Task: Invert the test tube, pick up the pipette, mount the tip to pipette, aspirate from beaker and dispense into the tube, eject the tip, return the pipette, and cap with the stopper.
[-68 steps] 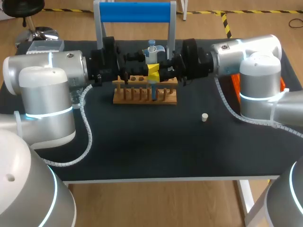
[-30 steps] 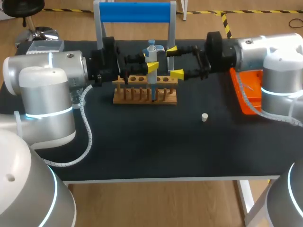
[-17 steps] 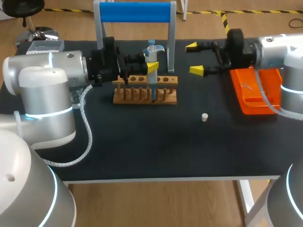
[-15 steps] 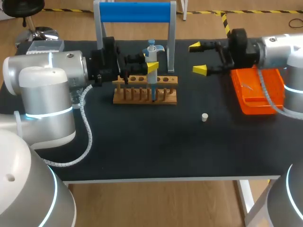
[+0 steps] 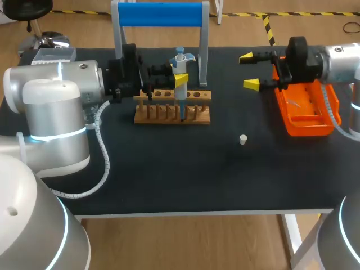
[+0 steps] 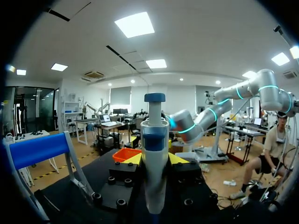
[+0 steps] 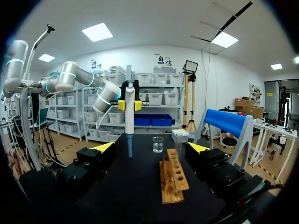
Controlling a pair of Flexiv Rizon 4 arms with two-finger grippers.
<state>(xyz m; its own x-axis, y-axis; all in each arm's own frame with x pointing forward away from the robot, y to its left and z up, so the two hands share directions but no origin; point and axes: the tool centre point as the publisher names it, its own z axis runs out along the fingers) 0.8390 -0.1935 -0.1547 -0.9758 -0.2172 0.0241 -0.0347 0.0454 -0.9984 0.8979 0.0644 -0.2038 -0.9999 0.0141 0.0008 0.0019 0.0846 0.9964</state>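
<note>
- Pipette (image 6: 154,135): gripped upright by left gripper (image 6: 155,160), a yellow pad pressed to each side of its barrel; lower end hung below the fingers, over the table in front of the wooden test tube rack (image 5: 171,114).
- Right gripper (image 5: 249,71): 2.3 s ago drawn in against that same pipette, face to face with left gripper; since then spread its fingers and backed off sideways. Ended wide open and empty, well apart from the pipette, just beside the orange tray (image 5: 306,115).
- Left gripper: arm kept still throughout, fingers closed on the pipette at the start, pipette unmoved between its fingers.
- Judged: pipette left to left gripper alone, right arm freed for another step. Could not tell whether a tip sat on the pipette's end.
- Stopper (image 5: 243,139): lay on the black table (image 5: 169,174), lower than both grippers and well apart from each, nearer the right one. Capping not yet done.
- Beaker (image 7: 158,143): stood far ahead of right gripper's fingers, past the rack's far end, near the pipette's lower end.
- In the way: posts of the blue-topped stand (image 5: 159,14) just behind left gripper and the pipette, and the rack lower down behind them. Judged tight for any swing of the pipette; would call for a straight lift first.
- Bare table between right gripper and the stopper; nothing seen to block a reach there.
</note>
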